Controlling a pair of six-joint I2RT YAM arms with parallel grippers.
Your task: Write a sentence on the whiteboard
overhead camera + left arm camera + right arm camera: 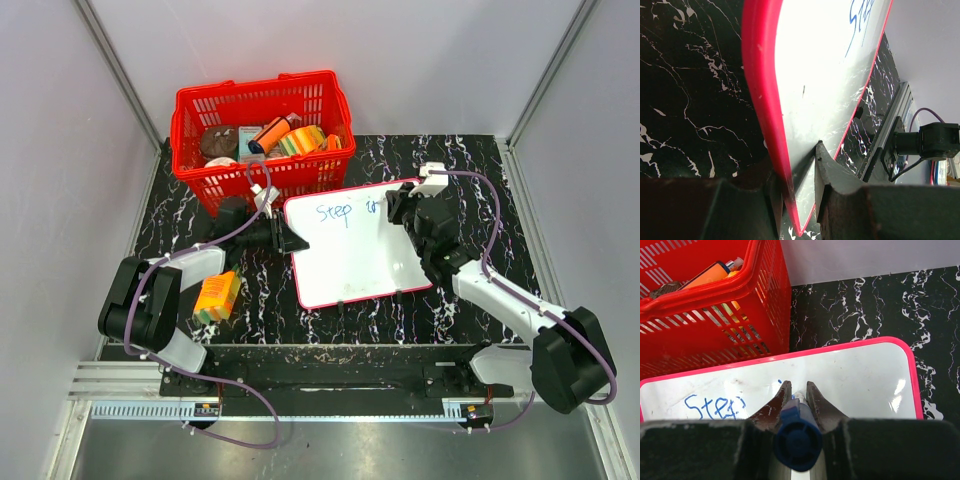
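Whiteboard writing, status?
Left fingers clamped on whiteboard's left edge. Right fingers shut on blue marker, pointed at board. "Step" written, next word started. Red basket close behind board.

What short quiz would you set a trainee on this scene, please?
1. True or false: the left gripper clamps the edge of the whiteboard.
2. What does the right gripper hold? A: a blue marker. B: an eraser. C: nothing.
3. Fill in: the first blue word on the board reads ____.
Key: 1 true; 2 A; 3 Step.
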